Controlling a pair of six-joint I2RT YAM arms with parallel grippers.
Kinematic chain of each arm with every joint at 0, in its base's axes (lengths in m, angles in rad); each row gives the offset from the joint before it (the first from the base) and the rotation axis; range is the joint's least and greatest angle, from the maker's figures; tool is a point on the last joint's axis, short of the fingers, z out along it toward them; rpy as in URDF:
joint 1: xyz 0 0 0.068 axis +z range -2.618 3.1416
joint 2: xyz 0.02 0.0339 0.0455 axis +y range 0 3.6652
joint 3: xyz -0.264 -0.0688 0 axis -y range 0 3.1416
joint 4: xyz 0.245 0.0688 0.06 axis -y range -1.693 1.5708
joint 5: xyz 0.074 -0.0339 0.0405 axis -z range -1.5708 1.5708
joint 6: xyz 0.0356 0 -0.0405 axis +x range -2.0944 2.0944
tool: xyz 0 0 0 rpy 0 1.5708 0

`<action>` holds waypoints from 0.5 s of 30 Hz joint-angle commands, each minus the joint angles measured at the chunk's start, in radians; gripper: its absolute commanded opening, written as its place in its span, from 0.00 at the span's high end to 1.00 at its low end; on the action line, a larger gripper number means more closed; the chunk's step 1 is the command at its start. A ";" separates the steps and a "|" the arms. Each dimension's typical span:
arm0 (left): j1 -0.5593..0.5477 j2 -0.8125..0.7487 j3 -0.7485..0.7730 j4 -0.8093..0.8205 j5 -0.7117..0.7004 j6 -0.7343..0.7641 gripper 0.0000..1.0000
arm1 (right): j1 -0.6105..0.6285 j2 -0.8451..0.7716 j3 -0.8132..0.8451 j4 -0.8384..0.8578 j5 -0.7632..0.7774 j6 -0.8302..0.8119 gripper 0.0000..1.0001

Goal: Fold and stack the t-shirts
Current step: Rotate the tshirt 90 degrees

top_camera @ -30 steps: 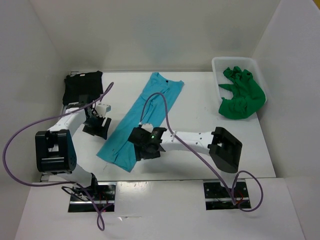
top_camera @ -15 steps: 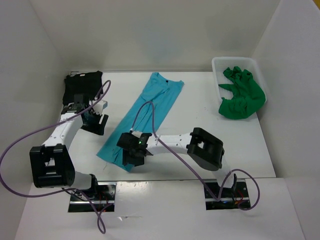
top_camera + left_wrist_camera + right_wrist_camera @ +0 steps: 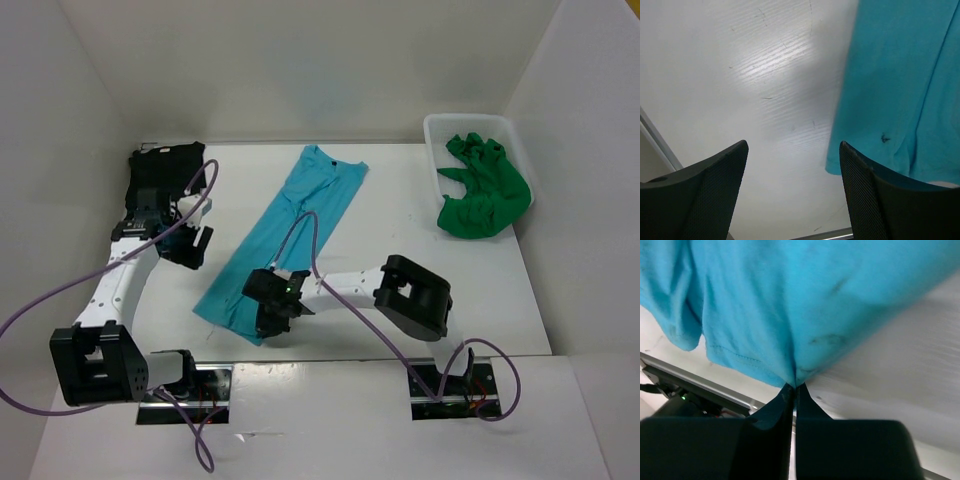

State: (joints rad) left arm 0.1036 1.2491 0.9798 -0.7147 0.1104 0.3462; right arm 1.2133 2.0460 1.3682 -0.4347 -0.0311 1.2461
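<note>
Turquoise t-shirt [image 3: 295, 215] pinched at its near hem
Right gripper [image 3: 794, 386] low, clamped on it; left gripper [image 3: 792, 150] hangs wide over counter [image 3: 740, 75] beside the shirt edge.

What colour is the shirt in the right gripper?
The shirt is plain turquoise; right wrist view shows it best.
</note>
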 commanded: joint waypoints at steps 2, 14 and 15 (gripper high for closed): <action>-0.024 -0.060 0.028 -0.012 0.025 0.085 0.19 | -0.024 -0.069 -0.164 -0.047 0.056 0.032 1.00; -0.428 -0.042 0.103 -0.012 -0.006 0.158 0.17 | -0.112 -0.446 -0.576 -0.146 0.108 0.050 1.00; -0.467 -0.042 0.112 -0.012 -0.046 0.177 0.17 | -0.112 -0.466 -0.592 -0.160 0.108 0.050 1.00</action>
State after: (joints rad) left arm -0.2684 1.2133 1.0409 -0.7265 0.0963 0.4553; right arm 1.1069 1.6276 0.8436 -0.4301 -0.0051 1.3102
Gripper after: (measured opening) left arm 0.831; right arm 0.011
